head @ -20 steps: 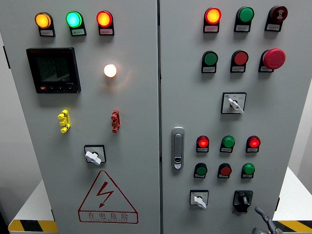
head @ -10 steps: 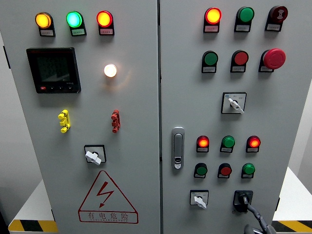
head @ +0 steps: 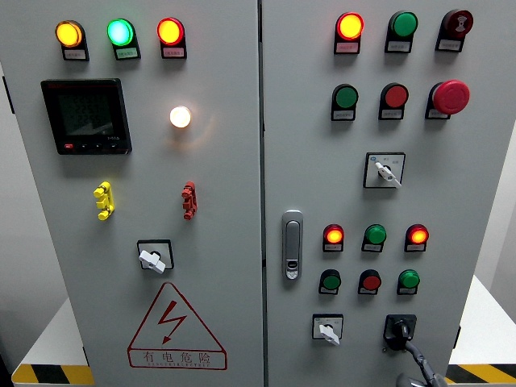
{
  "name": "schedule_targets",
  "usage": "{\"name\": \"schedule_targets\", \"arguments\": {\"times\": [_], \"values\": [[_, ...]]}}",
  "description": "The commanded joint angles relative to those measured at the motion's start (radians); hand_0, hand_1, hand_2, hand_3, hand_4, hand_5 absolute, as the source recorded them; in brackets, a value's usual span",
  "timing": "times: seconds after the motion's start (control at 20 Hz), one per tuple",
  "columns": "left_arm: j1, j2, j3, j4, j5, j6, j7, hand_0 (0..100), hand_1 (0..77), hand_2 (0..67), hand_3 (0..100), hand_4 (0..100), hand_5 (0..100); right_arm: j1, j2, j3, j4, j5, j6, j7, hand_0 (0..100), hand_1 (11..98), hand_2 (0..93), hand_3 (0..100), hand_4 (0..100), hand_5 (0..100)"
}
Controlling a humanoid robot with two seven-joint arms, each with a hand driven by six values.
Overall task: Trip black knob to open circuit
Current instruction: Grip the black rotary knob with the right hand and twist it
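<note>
The black knob (head: 401, 328) sits in a black square plate at the lower right of the right cabinet door, its pointer roughly upright. My right hand (head: 414, 364) comes up from the bottom edge just right of the knob. Its grey tip touches the knob's lower right side. Most of the hand is cut off by the frame edge. The left arm does not show.
A white-handled selector switch (head: 327, 329) sits left of the knob. Above it are rows of red and green lamps (head: 374, 235) and buttons (head: 370, 281). A door latch (head: 292, 244) is by the seam, and a red emergency stop (head: 450, 97) at upper right.
My right hand rose from the bottom right corner up to the black knob, and now rests against its lower side. The knob's pointer looks unchanged.
</note>
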Motion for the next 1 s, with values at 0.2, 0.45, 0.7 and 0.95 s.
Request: {"name": "schedule_targets", "arguments": {"times": [0.2,0.45,0.7,0.95], "values": [[0.0,0.001,0.0,0.0,0.0,0.0,0.0,0,0.0,19.4,26,10,9,0.0,0.0001,-0.008,0.002,0.0,0.001,0.0,100,55.9,0.0,94,100,100],[0.0,0.001,0.0,0.0,0.0,0.0,0.0,0,0.0,19.4,26,10,9,0.0,0.0001,-0.02,0.006,-0.002,0.001,0.0,100,55.7,0.0,93,100,100],[0.0,0.001,0.0,0.0,0.0,0.0,0.0,0,0.0,19.4,26,10,9,0.0,0.0001,-0.028,0.008,-0.002,0.001,0.0,100,55.1,0.0,93,100,100],[0.0,0.001,0.0,0.0,0.0,0.0,0.0,0,0.0,19.4,26,10,9,0.0,0.0001,-0.031,0.009,-0.002,0.001,0.0,100,55.0,0.0,93,100,100]]}}
